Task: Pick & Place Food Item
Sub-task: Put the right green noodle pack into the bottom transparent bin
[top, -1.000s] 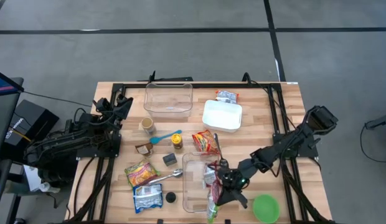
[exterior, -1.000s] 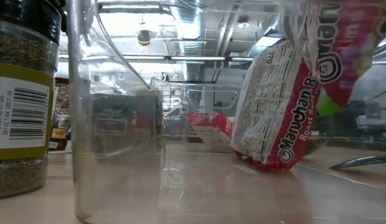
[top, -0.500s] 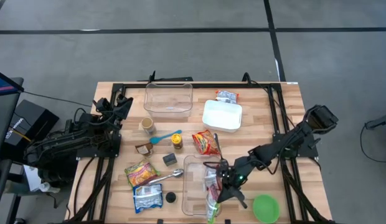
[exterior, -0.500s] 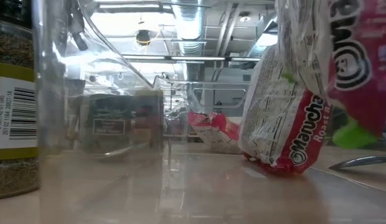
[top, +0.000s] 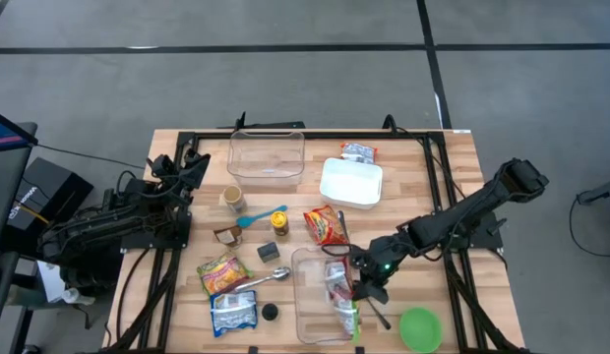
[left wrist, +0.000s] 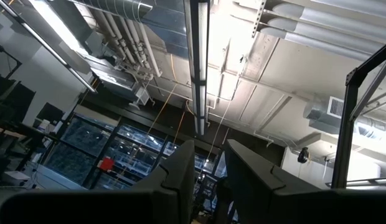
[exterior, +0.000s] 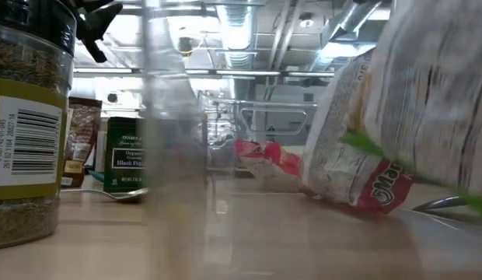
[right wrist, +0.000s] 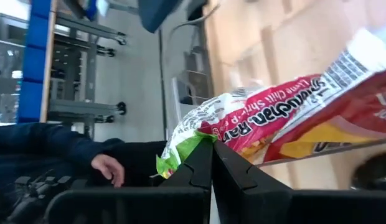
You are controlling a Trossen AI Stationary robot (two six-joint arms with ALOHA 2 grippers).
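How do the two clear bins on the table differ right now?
The near clear bin sits at the table's front edge, lengthwise front to back, and has a noodle packet hanging into it from the right hand, which is shut on the packet. The far clear bin sits at the back edge, lengthwise side to side, with nothing in it and no hand near. Both are see-through, open-topped and rectangular.

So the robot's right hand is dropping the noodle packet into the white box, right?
Not quite. The right hand is shut on the noodle packet, but it holds it over the clear plastic container at the near edge of the table, not the white box, which sits farther back. The high view shows this.
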